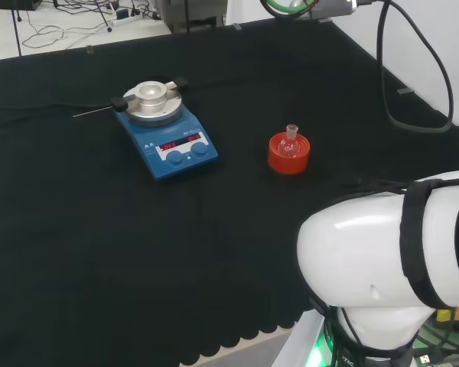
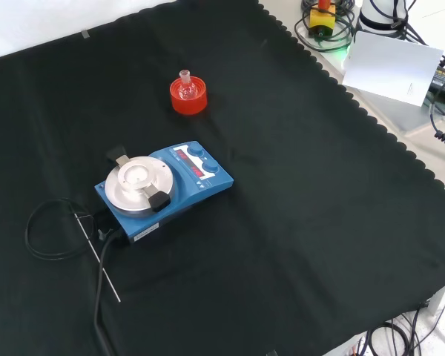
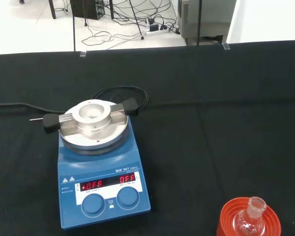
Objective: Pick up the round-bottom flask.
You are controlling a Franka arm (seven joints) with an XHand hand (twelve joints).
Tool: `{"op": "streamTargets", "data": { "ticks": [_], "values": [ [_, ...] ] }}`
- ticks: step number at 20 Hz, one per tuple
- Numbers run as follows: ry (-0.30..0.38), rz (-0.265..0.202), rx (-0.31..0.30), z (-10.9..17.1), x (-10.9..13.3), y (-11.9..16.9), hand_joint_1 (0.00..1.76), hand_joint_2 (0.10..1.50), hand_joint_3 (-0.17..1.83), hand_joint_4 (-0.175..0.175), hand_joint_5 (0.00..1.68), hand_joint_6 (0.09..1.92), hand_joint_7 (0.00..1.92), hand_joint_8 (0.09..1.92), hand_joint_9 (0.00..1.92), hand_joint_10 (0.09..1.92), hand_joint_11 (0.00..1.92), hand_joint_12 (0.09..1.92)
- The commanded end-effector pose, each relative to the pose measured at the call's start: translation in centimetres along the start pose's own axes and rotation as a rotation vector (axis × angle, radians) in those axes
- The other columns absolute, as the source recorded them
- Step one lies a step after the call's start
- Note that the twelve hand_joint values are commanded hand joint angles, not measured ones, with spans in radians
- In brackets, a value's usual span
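One flask point(image 1: 291, 141) sits upright in a red ribbed stand point(image 1: 288, 155) on the black-clothed table point(image 1: 99, 229), apart from a blue hotplate point(image 1: 170, 141).

In the head view the stand is to the right of the hotplate, and a white arm link point(image 1: 382, 252) fills the lower right corner. The front view puts the flask point(image 2: 185, 86) and stand point(image 2: 188, 97) farther off than the hotplate point(image 2: 167, 185), and it adds a thin metal rod point(image 2: 98, 258) and a looped black cable point(image 2: 48, 230) lying by the hotplate's left side. The wrist view brings the hotplate's metal top plate point(image 3: 94, 125) and two knobs point(image 3: 110, 200) close, with the flask's clear neck point(image 3: 256, 206) rising from the stand point(image 3: 231, 219). Whether the hand is open or closed I cannot tell.
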State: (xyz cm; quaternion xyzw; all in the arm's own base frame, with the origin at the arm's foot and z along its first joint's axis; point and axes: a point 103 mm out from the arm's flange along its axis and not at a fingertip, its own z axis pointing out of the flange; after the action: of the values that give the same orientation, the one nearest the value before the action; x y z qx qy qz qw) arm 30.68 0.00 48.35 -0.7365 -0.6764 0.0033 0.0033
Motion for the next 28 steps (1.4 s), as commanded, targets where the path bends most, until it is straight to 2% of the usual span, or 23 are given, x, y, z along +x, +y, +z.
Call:
{"op": "streamTargets", "data": {
  "ticks": [1,3,5,13,21,28],
  "values": [
    [-0.008,0.003,-0.011,0.0,0.0,0.0,0.18,1.11,0.45,-0.013,0.24,0.39,0.06,0.57,0.19,0.66,0.05,1.37],
    [-0.006,0.001,-0.011,-0.1,0.1,0.2,0.05,1.23,0.36,-0.005,0.23,0.23,0.01,0.54,0.13,0.68,0.01,1.37],
    [-0.008,0.001,-0.014,-0.1,0.2,0.3,0.02,1.27,0.33,-0.003,0.23,0.18,0.0,0.53,0.11,0.68,0.0,1.37],
    [0.01,0.035,0.009,1.7,-0.9,0.8,0.02,1.29,0.29,-0.003,0.25,0.13,0.0,0.54,0.11,0.68,0.0,1.37],
    [0.043,0.101,0.027,4.6,-3.9,0.4,0.02,1.29,0.28,-0.003,0.26,0.12,0.0,0.54,0.11,0.68,0.0,1.37],
    [0.084,0.135,0.038,8.0,-6.6,2.1,0.05,1.29,0.27,-0.007,0.27,0.11,0.01,0.54,0.11,0.69,0.0,1.36]
  ]
}}
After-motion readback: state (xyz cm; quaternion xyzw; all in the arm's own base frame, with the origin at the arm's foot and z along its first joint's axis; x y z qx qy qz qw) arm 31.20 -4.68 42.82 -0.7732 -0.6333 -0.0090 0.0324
